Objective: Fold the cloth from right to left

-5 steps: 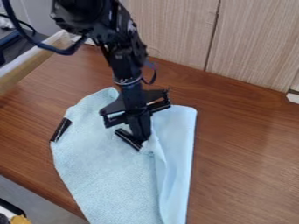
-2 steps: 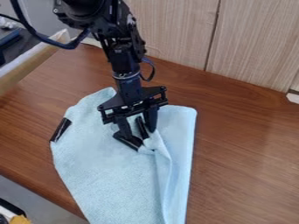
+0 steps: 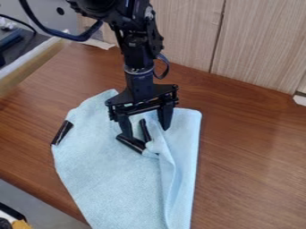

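Fingers of the gripper [image 3: 146, 133] stand wide apart for you in the camera view, pointing down over the upper part of the cloth [image 3: 104, 167], with neither one closed on anything. Cloth shows below them and to both sides; most of it spreads from beneath them down to the view's bottom edge. Its rougher face lies below and to the left of the fingers, and a smoother flap [image 3: 185, 147] runs down the right side, passing under the right-hand finger as you look at it. Just below the gap between the fingertips you have a small bunch [image 3: 154, 149] of gathered cloth, where the flap's inner edge starts.

Between the fingers you see a slim black strip [image 3: 144, 127], and a thicker black bar [image 3: 129, 143] slants just below the left-hand fingertip, its lower end at the bunch. Well off to the left of the fingers, another black piece [image 3: 62, 133] lies at the cloth's edge. Brown table [image 3: 251, 147] surrounds the cloth, and pale panels [image 3: 257, 44] stand beyond the fingers.
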Controlling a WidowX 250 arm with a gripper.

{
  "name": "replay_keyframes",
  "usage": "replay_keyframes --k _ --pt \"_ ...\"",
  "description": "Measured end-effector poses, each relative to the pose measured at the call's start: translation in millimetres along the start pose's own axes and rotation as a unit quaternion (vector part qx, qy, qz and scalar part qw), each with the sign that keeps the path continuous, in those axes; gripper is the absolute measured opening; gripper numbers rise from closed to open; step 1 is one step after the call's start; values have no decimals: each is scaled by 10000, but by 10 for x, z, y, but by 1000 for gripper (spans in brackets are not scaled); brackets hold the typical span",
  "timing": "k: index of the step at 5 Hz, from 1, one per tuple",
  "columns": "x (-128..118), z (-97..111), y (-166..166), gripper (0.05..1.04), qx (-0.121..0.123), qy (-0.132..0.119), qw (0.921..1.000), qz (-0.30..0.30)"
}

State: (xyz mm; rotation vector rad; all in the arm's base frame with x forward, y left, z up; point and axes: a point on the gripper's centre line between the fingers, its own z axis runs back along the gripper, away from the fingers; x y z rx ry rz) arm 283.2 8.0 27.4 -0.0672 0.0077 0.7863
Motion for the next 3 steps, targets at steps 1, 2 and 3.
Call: replay_keyframes --k 1,2,3 --pt "-37 93 -81 1001 -86 -134 9997 -182" --pt "-109 186 -137 1000 -17 -247 9987 -445" --pt "-151 387 -238 1001 -305 -148 9955 -879"
